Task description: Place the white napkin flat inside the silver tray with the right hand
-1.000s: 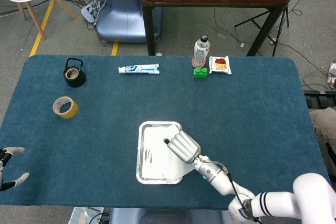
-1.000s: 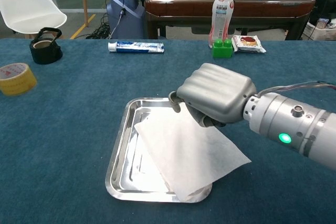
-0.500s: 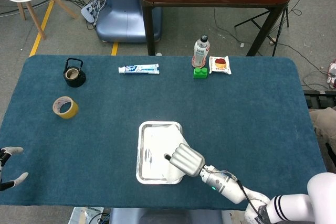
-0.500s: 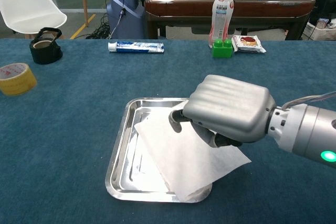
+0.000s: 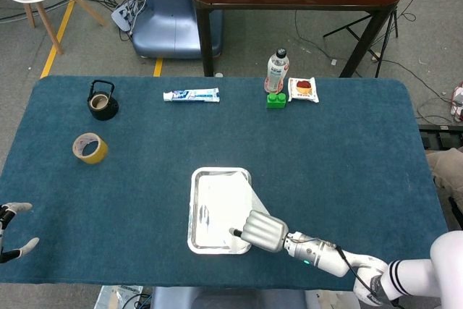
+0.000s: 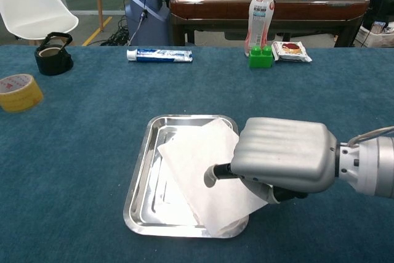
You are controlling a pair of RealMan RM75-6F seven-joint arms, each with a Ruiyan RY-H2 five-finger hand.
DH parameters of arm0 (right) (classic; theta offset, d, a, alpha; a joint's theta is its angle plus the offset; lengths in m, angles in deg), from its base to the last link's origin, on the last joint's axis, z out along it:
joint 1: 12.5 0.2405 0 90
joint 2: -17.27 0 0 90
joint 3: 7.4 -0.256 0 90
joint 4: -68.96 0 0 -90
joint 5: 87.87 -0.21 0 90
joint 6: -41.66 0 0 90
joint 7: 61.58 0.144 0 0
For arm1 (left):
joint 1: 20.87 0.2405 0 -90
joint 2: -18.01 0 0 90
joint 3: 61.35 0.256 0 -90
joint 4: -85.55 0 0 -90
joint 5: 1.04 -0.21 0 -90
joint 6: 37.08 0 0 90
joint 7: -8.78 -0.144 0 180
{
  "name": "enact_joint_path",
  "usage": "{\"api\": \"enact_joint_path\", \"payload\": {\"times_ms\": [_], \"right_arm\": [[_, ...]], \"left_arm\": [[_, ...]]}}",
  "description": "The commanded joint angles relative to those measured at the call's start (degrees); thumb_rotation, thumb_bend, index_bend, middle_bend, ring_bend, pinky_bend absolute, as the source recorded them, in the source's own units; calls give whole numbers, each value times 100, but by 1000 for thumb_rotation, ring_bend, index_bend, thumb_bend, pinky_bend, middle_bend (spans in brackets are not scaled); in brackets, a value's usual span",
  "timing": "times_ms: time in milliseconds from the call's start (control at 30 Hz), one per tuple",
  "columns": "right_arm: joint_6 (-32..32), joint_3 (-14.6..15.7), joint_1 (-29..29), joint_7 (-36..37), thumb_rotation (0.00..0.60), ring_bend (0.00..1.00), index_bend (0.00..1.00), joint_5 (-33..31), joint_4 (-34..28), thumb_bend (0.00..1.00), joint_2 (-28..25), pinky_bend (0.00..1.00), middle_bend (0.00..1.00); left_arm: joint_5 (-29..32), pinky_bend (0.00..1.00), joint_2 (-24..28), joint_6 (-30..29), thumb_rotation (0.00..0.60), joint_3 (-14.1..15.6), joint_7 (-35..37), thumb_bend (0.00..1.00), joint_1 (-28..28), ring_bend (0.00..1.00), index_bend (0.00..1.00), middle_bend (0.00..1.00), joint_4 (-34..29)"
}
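Observation:
The silver tray (image 5: 194, 211) (image 6: 138, 180) sits near the table's front middle. The white napkin (image 5: 226, 199) (image 6: 192, 161) lies tilted in it, its near corner draped over the tray's front rim. My right hand (image 5: 262, 231) (image 6: 282, 161) is low over the napkin's right corner, knuckles up and fingers curled under. A fingertip (image 6: 212, 176) rests on or just above the sheet; I cannot tell which. The corner under the hand is hidden. My left hand (image 5: 11, 232) shows only in the head view, at the table's front left edge, fingers apart and holding nothing.
A toothpaste tube (image 5: 191, 95) (image 6: 159, 55), a bottle (image 5: 276, 70) (image 6: 259, 15), a green block (image 5: 275, 100) (image 6: 261, 57) and a snack packet (image 5: 303, 89) (image 6: 291, 50) line the far edge. Yellow tape (image 5: 90, 147) (image 6: 18, 92) and a black roll holder (image 5: 102, 100) (image 6: 52, 53) sit at the far left.
My right hand has drawn back across the napkin toward the table's front edge, from the tray's middle to the napkin's right corner. The napkin and tray have stayed in place.

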Motion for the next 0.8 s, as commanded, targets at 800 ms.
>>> {"api": "enact_joint_path", "payload": {"times_ms": [800], "right_arm": [[-448,47,-121,-22,600,981,277,97,51,997,91,1000,1000]], "left_arm": [[-2,493,8,-20,600,-2,10,111,10,301,333,359,-4]]}}
